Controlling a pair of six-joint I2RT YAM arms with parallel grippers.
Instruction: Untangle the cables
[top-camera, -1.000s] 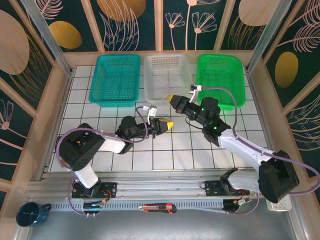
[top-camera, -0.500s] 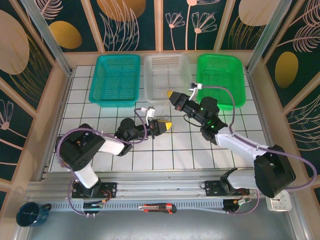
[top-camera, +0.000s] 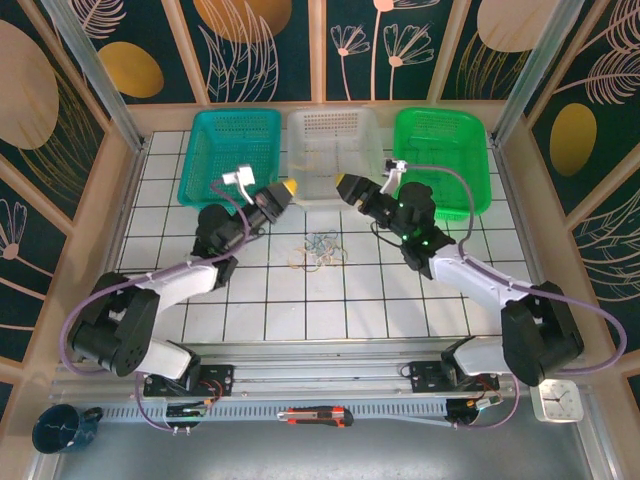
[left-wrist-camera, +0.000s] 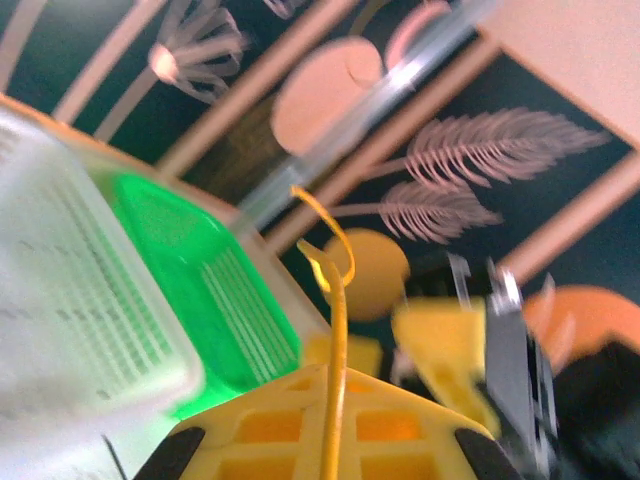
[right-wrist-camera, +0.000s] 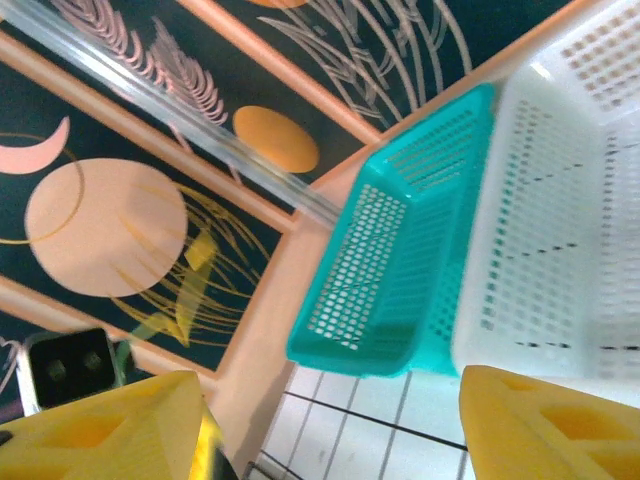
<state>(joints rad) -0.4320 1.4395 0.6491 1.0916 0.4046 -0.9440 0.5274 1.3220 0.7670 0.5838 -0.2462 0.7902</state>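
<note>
- Grey metal rail (top-camera: 330, 385) runs along the near edge and carries both arm bases. A utility knife (top-camera: 314, 415) lies in front of it, and a dark mug (top-camera: 58, 428) sits at the left corner. A small clock (top-camera: 558, 400) sits at the right, just beside the right arm's shoulder.
- White tiled table (top-camera: 300, 320) lies bare between the bases and the cords, with free tiles out to both side walls.
- The cables (top-camera: 318, 250) are a small loose heap of thin loops near the table's middle. They are nearer than both grippers and touch neither. The strands are too fine to tell which crosses which.
- The left gripper (top-camera: 286, 187) is lifted by the near right corner of the teal basket (top-camera: 230, 160), its jaws closed.
- In the left wrist view, a thin yellow cord (left-wrist-camera: 336, 320) rises from the seam between the fingers and curls free past the tip. Its lower end is cut off by the frame, so I cannot tell whether it joins the heap. That view is blurred.
- The right gripper (top-camera: 344, 182) hangs at the front rim of the white basket (top-camera: 335, 150), facing the left gripper and apart from it.
- In the right wrist view, its yellow fingers (right-wrist-camera: 100, 430) stand wide apart with nothing between them. Both are cut off by the bottom edge.
- The green basket (top-camera: 440, 155) completes the row of three, side by side along the far edge. The right arm's purple cord crosses its near rim toward the right corner.
</note>
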